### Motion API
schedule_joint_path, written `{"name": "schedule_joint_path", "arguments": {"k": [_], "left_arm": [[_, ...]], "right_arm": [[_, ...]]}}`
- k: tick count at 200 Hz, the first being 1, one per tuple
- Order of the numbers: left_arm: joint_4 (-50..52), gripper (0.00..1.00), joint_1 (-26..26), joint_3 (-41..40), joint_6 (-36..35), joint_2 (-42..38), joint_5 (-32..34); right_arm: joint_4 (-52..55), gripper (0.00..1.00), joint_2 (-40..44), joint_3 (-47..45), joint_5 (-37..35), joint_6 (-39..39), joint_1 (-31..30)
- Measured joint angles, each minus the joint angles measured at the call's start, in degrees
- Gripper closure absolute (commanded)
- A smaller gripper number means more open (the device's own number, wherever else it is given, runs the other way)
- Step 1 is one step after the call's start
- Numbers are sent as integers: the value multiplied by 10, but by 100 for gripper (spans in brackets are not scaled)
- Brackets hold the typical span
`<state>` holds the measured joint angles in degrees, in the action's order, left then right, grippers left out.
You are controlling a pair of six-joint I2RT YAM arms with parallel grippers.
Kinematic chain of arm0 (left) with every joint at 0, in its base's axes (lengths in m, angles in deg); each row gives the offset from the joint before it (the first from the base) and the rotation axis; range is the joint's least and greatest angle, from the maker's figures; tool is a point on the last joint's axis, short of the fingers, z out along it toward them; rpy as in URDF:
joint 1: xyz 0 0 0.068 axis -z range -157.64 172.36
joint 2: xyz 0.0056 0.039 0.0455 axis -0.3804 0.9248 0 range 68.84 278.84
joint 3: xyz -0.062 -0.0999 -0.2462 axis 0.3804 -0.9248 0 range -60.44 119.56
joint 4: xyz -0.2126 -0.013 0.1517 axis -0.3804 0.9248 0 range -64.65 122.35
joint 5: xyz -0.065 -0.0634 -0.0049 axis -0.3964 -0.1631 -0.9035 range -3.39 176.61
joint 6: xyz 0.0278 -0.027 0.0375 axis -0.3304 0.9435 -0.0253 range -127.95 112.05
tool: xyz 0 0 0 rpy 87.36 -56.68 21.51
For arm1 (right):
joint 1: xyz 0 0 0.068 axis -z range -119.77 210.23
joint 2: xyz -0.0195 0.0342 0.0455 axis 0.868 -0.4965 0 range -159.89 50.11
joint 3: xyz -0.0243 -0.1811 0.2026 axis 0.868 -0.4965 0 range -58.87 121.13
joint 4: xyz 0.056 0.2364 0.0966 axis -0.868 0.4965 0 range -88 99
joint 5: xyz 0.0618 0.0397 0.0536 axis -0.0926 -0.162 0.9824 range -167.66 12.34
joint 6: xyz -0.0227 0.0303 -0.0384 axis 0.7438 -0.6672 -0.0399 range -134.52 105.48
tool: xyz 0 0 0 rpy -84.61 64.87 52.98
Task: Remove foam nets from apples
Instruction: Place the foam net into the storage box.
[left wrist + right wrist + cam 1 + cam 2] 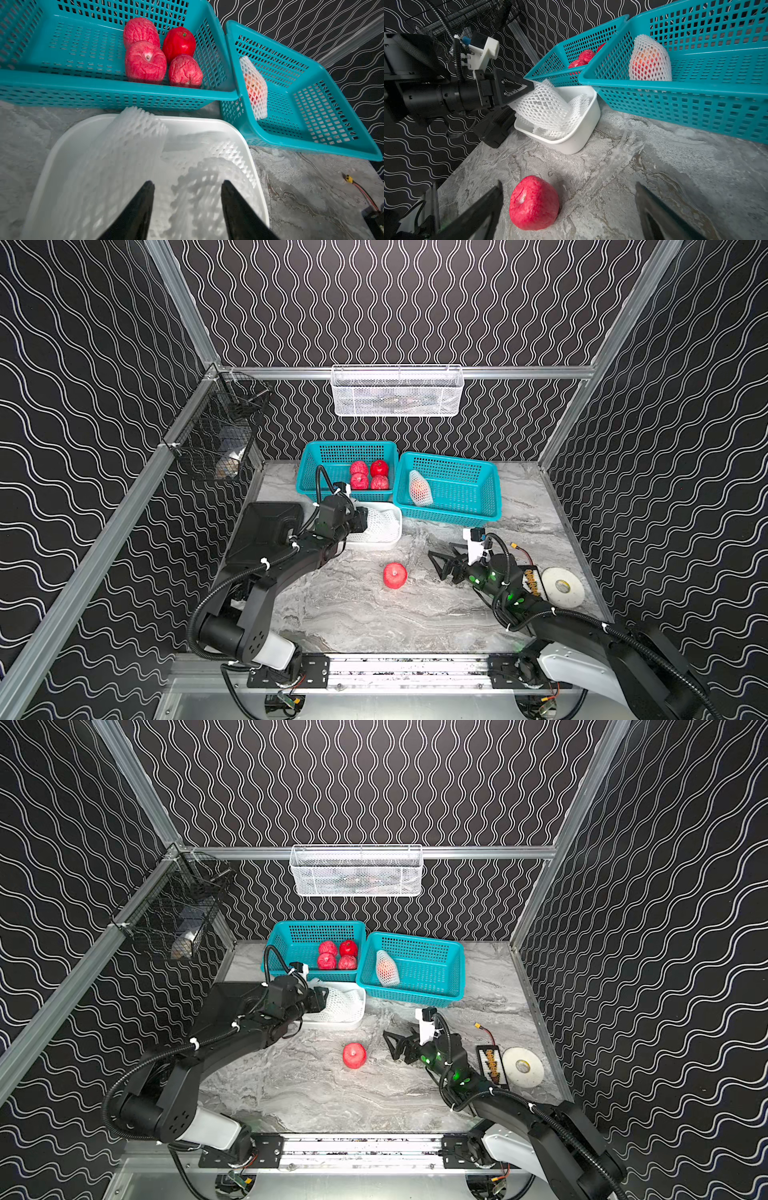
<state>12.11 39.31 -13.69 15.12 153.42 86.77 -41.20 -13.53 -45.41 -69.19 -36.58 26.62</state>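
Observation:
Several bare red apples [369,475] [145,62] lie in the left teal basket [307,466]. One apple still in its foam net [420,488] [650,60] leans in the right teal basket [490,493]. Loose foam nets [137,128] [546,106] pile in the white tub [579,137]. Over that tub my left gripper [187,182] is open; one net looks blurred below it, its upper edge at a fingertip [529,85]. A bare apple [395,575] [534,202] rests on the marble table. My right gripper [568,184] is open just right of it, fingertips toward it, not touching.
A white wire basket [397,391] hangs on the back wall and a black wire basket [220,435] on the left rail. A black box [266,531] sits left of the tub. A battery pack [533,583] and tape roll [562,587] lie right of the right arm.

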Motion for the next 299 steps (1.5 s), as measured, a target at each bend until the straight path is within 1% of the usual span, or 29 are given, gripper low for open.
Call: {"name": "schedule_joint_path", "arguments": {"k": [6, 10, 30, 50, 76, 93, 126, 135, 145, 158, 183, 189, 223, 248, 299], "left_arm": [[8, 18, 0, 2, -3, -5, 5], [12, 15, 1, 3, -5, -9, 10], [43, 15, 3, 7, -11, -25, 29], [80, 21, 3, 22, -20, -30, 54], [119, 24, 4, 47, -33, -23, 81], [141, 30, 10, 51, -39, -22, 103], [173, 31, 40, 69, -67, -29, 146], [173, 33, 50, 73, -71, -31, 152], [172, 37, 59, 73, -79, -34, 157], [173, 40, 69, 73, -80, -36, 158], [164, 51, 77, 67, -80, -33, 150], [159, 53, 77, 65, -80, -28, 147], [151, 51, 62, 49, -77, 9, 125], [140, 51, 49, 59, -78, 45, 102], [123, 50, 48, 68, -79, 100, 70]], "right_arm": [[0, 0, 0, 0, 0, 0, 0], [0, 0, 0, 0, 0, 0, 0], [-1, 0, -3, 0, 1, 0, 0], [-2, 0, -6, 0, 6, -2, 0], [-3, 0, -5, 0, 7, -2, 0], [-4, 0, -3, 0, 9, -4, 0], [-4, 0, 0, 0, 9, -4, 0], [-4, 0, -1, 0, 9, -5, 0], [-4, 0, -3, 0, 9, -5, 0], [-4, 0, -3, 0, 9, -5, 0], [-4, 0, -3, 0, 9, -5, 0], [-4, 0, -3, 0, 9, -5, 0], [-4, 0, -2, 0, 9, -5, 0], [-4, 0, -2, 0, 9, -4, 0], [-4, 0, -2, 0, 9, -4, 0]]}}
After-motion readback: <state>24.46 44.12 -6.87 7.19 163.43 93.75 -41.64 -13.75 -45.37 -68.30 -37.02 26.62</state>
